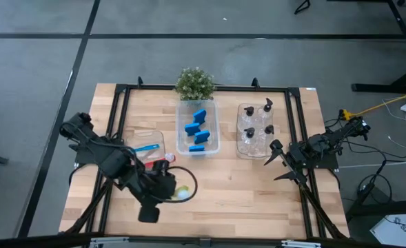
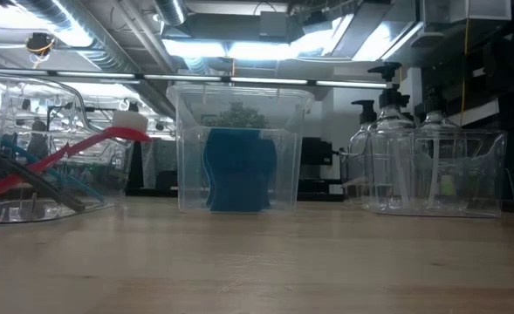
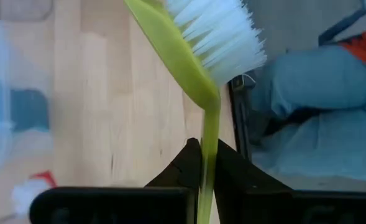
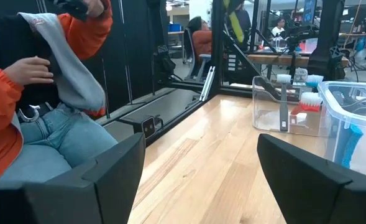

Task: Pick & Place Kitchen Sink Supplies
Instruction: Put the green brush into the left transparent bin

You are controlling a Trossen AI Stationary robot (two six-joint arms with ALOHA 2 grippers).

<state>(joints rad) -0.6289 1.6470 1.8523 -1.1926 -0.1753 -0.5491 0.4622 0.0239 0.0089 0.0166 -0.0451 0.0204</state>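
Item: your left gripper (image 3: 202, 163) pinched the yellow-green brush (image 3: 198, 53) by its thin handle; it could pivot and slip. Right gripper (image 4: 198, 165) gaped empty.

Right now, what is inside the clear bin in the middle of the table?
The middle bin holds blue sponges; four show from above, some overlapping. Anything beneath them is covered. The potted plant stands behind the bin, outside it.

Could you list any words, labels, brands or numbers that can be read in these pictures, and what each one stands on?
None can be read.
The white sheet on the floor at the high view's lower right carries dark print, too small to read.
The clear bottles, sponges and yellow-green brush show no lettering.
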